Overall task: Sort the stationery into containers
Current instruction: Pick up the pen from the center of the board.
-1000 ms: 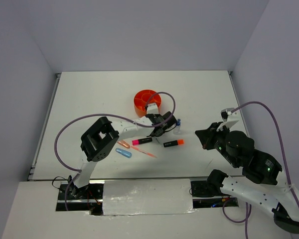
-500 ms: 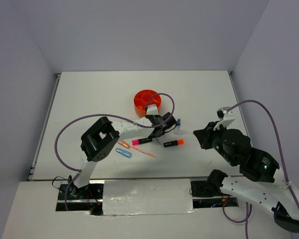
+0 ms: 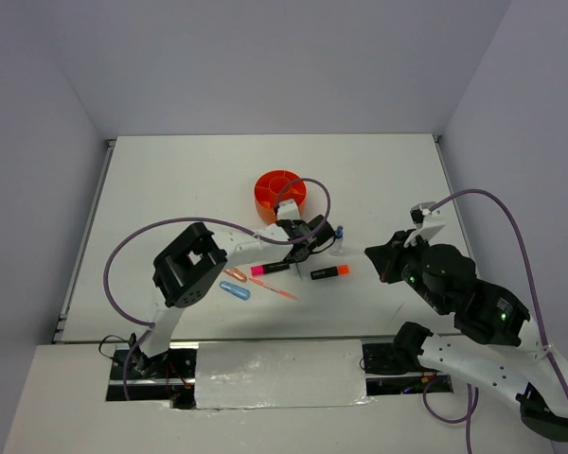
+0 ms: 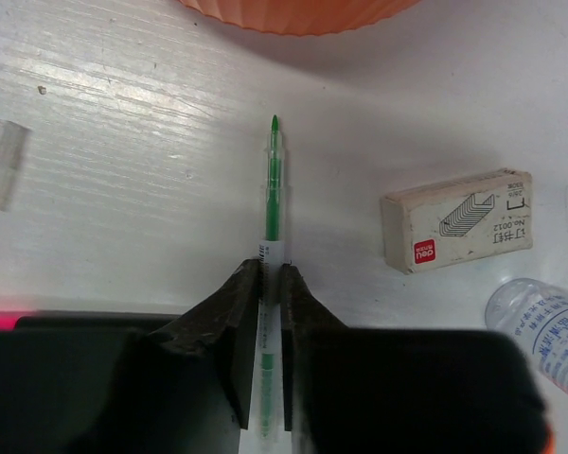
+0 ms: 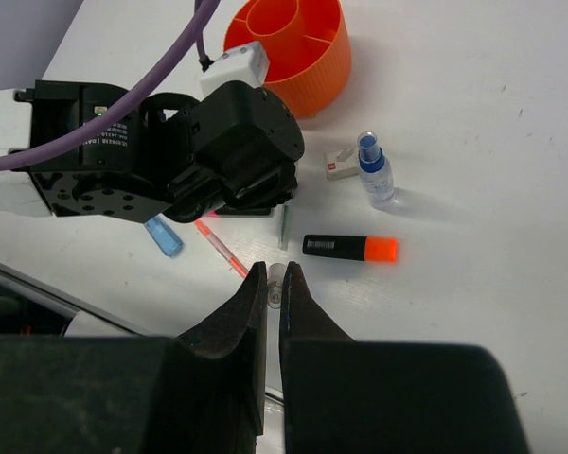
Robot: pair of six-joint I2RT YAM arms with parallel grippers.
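Thin clear-barrelled pen with green core (image 4: 274,189): tip points straight at the round bright-orange plastic tub (image 5: 312,76), just short of its wall. Back half of the barrel is pinched between the left gripper (image 4: 270,274) fingers, which are closed tight on it. Cannot tell whether the pen rests on the table or is just off it.

On the near side of the tub, to the right of the pen: white box of staples (image 4: 457,219), then the tiny blue-capped bottle (image 5: 371,168). Small clear cap (image 4: 2,163) lies to the pen's left. Farther from the tub: black highlighter with orange end (image 5: 348,248), black highlighter with pink end (image 3: 270,269), thin pink pen (image 5: 220,248), blue capsule (image 5: 166,236).

Right gripper (image 5: 273,274) hovers well off to the tub's near right, jaws drawn to a thin slit, holding another small clear cap.

Judgement: step in hand is the pick of the green pen; most items are unsorted, so the task is early. Next move calls for lifting clear of the tub's rim, carrying the pen over one compartment, tilting it tip-down and releasing.
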